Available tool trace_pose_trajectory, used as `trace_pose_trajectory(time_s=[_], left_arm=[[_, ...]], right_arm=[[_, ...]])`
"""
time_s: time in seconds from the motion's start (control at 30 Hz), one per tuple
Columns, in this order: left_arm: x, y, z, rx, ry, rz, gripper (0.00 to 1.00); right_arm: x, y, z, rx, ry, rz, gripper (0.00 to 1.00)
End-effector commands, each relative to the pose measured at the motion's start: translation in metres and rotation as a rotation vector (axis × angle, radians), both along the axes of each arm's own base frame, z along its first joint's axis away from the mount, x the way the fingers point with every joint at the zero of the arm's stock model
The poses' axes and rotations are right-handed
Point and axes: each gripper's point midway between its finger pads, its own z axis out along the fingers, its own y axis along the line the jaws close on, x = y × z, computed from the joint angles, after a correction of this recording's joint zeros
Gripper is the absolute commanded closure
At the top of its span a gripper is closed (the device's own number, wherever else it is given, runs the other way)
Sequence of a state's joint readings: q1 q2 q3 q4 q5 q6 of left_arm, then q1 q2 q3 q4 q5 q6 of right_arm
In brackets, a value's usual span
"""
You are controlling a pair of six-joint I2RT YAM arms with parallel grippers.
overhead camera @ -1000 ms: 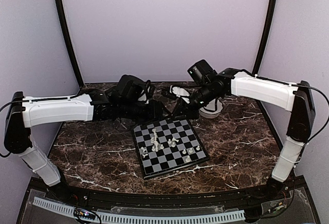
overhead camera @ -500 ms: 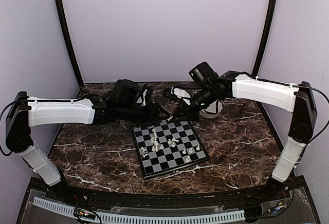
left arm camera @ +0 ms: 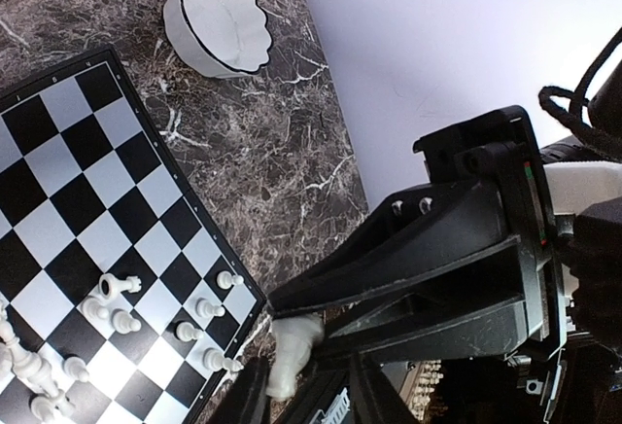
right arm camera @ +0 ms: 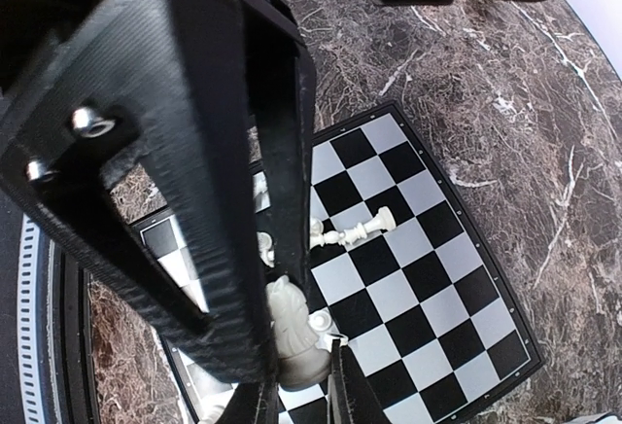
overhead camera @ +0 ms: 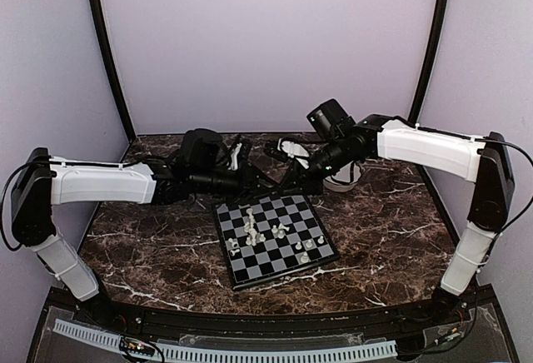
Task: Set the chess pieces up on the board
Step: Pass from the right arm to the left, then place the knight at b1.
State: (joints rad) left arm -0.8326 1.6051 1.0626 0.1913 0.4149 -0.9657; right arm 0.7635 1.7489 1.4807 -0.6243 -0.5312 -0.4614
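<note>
The right end effector (right arm camera: 297,393) is clenched on a single cream piece (right arm camera: 296,341), which sits between its two fingertips. The left end effector (left arm camera: 306,397) stands tip to tip with it, jaws part-way in on either side of the same piece. Neither wrist view shows whether they bear on it. Judgement: a hand-over between the arms, not yet settled.

Position of the piece: aloft, clear of the surface (overhead camera: 150,246), at or just beyond the far edge of the board (overhead camera: 250,273). Its long axis runs up and down in both wrist views; its true tilt against the board cannot be told.

Governing relation: the board lies below the piece and toward the arm bases, so the placing move must travel down and nearward. Both end effectors are equally close to the piece. The left arm reaches in from the board's left side, the right arm from its right.

Board condition: several chess pieces (overhead camera: 254,234) are loosely scattered mostly across the near half, left-hand squares included, not in ranks. At least one (right arm camera: 355,232) lies toppled. The task is judged to be at an early stage.

A white scalloped bowl (left arm camera: 185,30) stands on the surface, off the board beyond its far right corner.
</note>
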Motion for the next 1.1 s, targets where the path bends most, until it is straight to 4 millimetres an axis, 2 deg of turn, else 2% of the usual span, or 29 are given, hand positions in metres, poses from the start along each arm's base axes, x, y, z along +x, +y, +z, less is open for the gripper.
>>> trace_pose_trajectory(time_s=[0.0, 0.2, 0.3, 0.33, 0.4, 0.43, 0.47, 0.5, 0.53, 0.63, 0.67, 0.7, 0.73, 0.77, 0.8, 0.83, 0.87, 0.9, 0.93, 1.07], left_arm=[[0.000, -0.005, 0.009, -0.062, -0.011, -0.034, 0.73], [0.001, -0.005, 0.010, -0.069, -0.018, -0.042, 0.89], [0.004, -0.004, 0.012, -0.052, -0.036, -0.040, 0.96], [0.003, 0.000, 0.008, -0.016, -0.035, -0.037, 0.98], [0.006, 0.003, 0.019, 0.028, -0.069, -0.036, 1.00], [0.001, 0.009, 0.011, 0.078, -0.045, -0.040, 1.00], [0.002, 0.012, 0.022, 0.094, -0.089, -0.038, 1.00], [-0.006, 0.018, 0.021, 0.136, -0.080, -0.044, 1.00], [-0.005, 0.022, 0.024, 0.169, -0.119, -0.036, 1.00], [-0.023, 0.038, 0.019, 0.312, -0.150, -0.038, 1.00], [-0.034, 0.034, 0.023, 0.337, -0.180, -0.072, 1.00], [-0.039, 0.041, 0.013, 0.409, -0.174, -0.073, 1.00], [-0.050, 0.036, 0.017, 0.436, -0.203, -0.105, 1.00], [-0.056, 0.043, 0.004, 0.518, -0.188, -0.115, 1.00], [-0.067, 0.037, 0.007, 0.540, -0.212, -0.148, 1.00], [-0.072, 0.042, -0.006, 0.615, -0.198, -0.160, 1.00], [-0.082, 0.037, -0.005, 0.636, -0.218, -0.194, 1.00], [-0.086, 0.041, -0.018, 0.701, -0.214, -0.207, 1.00], [-0.095, 0.036, -0.020, 0.721, -0.228, -0.234, 1.00], [-0.121, 0.031, -0.055, 0.878, -0.226, -0.339, 1.00]], right_arm=[[0.001, 0.004, 0.017, 0.051, -0.028, 0.008, 0.85], [0.000, 0.003, 0.014, 0.043, -0.026, 0.007, 0.83], [0.001, -0.001, 0.014, 0.026, -0.041, 0.001, 0.76], [0.000, -0.004, 0.012, 0.013, -0.047, 0.002, 0.72], [-0.001, -0.017, 0.015, -0.017, -0.057, 0.008, 0.65], [-0.001, -0.025, 0.017, -0.026, -0.051, 0.005, 0.62], [0.000, -0.035, 0.017, -0.028, -0.043, -0.003, 0.60], [0.001, -0.044, 0.017, -0.027, -0.031, -0.016, 0.59], [0.002, -0.054, 0.016, -0.025, -0.020, -0.033, 0.58], [0.006, -0.078, 0.002, -0.047, 0.011, -0.100, 0.57], [0.009, -0.085, -0.003, -0.060, 0.015, -0.135, 0.57], [0.013, -0.093, -0.008, -0.073, 0.018, -0.169, 0.57], [0.016, -0.101, -0.013, -0.087, 0.020, -0.198, 0.57], [0.020, -0.109, -0.018, -0.099, 0.014, -0.235, 0.57], [0.026, -0.118, -0.023, -0.114, 0.004, -0.278, 0.57], [0.030, -0.127, -0.027, -0.129, -0.003, -0.317, 0.58], [0.032, -0.138, -0.035, -0.147, 0.001, -0.354, 0.58], [0.034, -0.147, -0.041, -0.165, 0.002, -0.389, 0.58], [0.035, -0.156, -0.047, -0.184, 0.003, -0.416, 0.58], [0.028, -0.182, -0.074, -0.239, 0.041, -0.477, 0.59]])
